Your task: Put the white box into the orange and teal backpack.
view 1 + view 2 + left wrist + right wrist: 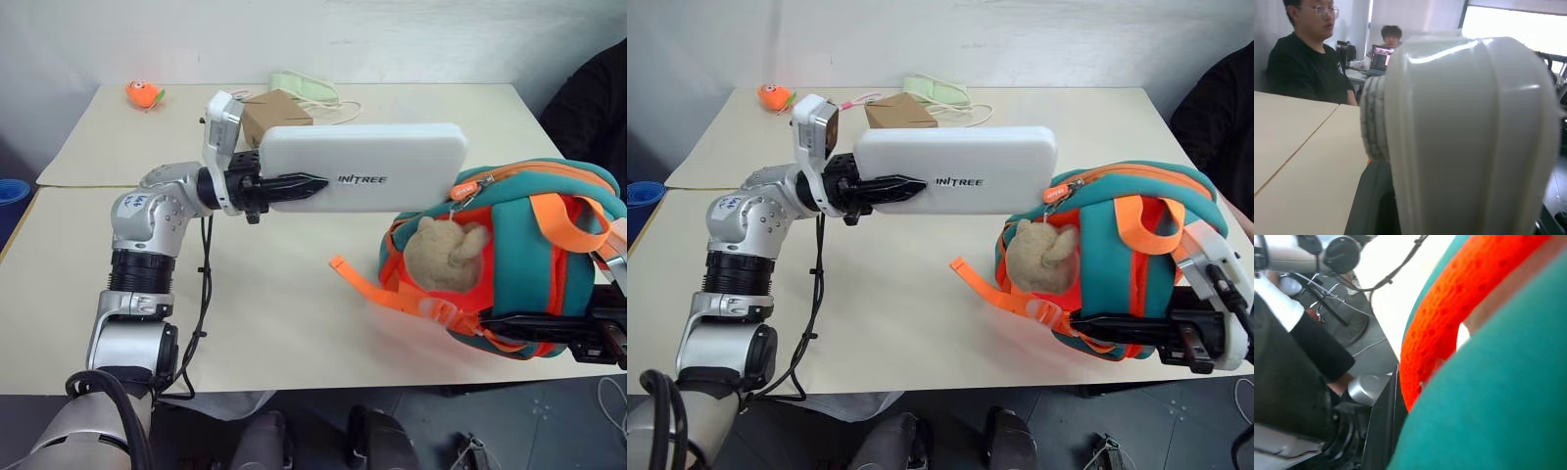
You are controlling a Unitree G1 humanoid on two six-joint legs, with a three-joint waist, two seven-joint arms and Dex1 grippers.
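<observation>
Above the bench point(294, 323), we are holding the white box point(367, 166) clamped level in our left claw point(294, 183), aiming it rightward at the orange and teal backpack point(509, 259) our right claw point(1117, 326) is pinching steady.

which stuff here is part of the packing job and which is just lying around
Job:
white box, held in the left gripper
orange and teal backpack, held by the right gripper

Lying about:
brown cardboard box
orange toy
pale green item with cord
</observation>
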